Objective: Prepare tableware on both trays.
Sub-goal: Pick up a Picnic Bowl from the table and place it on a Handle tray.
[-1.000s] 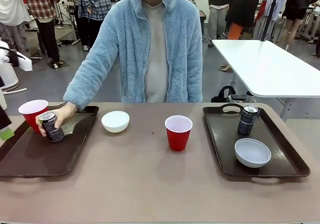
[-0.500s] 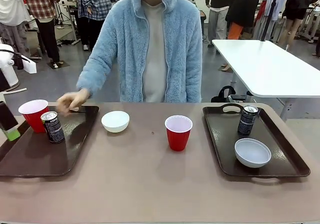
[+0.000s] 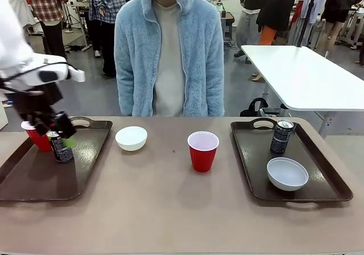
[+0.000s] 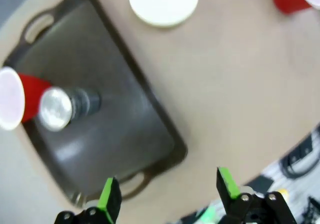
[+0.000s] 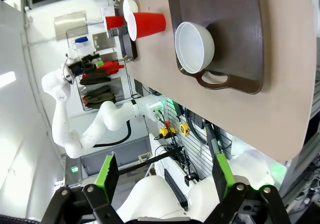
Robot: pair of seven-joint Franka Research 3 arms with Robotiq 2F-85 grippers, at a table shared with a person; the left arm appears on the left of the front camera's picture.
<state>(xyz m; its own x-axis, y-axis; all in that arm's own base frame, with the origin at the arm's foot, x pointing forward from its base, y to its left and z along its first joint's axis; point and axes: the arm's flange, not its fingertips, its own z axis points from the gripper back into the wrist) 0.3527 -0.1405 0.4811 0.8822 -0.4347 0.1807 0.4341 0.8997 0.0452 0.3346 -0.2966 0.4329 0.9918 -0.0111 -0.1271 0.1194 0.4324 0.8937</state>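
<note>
Two grippers sit nearest the robot, and both are empty. The left gripper [image 4: 168, 194] has its green-padded fingers spread wide with nothing between them. Its camera looks down on the left tray [image 4: 125, 119] from above. In the front view it hangs over that tray's far left part, overlapping the things standing there; whether it touches them I cannot tell. The right gripper [image 5: 165, 176] is spread just as wide and holds nothing. It sees the right tray [image 5: 240, 14] from beyond the table's edge.

On the brown table [image 3: 170, 209], each tray lies at its own side, well apart from the other. In the near part of the right tray rests the tray bowl [image 3: 287, 173], upright. Behind it the right can [image 3: 282, 136] stands close to the far handle.

On the left tray, the left can [image 3: 59, 147] stands upright toward the far left. The left cup [image 3: 40, 142] is just beside it on the left, partly hidden by the gripper.

Between the trays, on the bare tabletop, the middle cup [image 3: 202, 151] stands open end up. Farther back and to the left, the table bowl [image 3: 131, 138] sits near the left tray's far right corner, off the tray.

At the far side a person [image 3: 169, 56] in a fluffy light blue jacket stands with arms down. A white table [image 3: 307, 75] stands beyond on the right.
</note>
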